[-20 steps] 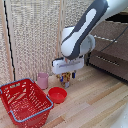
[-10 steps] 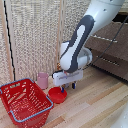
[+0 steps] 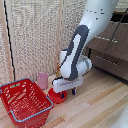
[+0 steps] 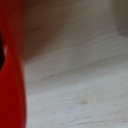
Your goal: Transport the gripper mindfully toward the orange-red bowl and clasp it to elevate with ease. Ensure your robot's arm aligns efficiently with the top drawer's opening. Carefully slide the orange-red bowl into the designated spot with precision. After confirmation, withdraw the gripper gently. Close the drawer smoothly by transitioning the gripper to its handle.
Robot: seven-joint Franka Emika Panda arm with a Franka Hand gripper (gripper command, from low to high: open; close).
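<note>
The orange-red bowl (image 3: 58, 96) sits on the wooden floor (image 3: 95, 102), just beside the red mesh basket (image 3: 25, 102) and near the pink cup (image 3: 43, 80). The hand (image 3: 67, 90) is down at the bowl's rim, largely covering it; its fingers are wide open, not yet clasping. The wrist view shows only a blurred red edge (image 4: 12, 65) against pale wood. By my reading the task is early: the bowl is not lifted, and the top drawer (image 3: 107, 45) at the exterior view's right awaits. Its handle (image 3: 106, 39) is barely discernible, and whether it stands open is unclear.
</note>
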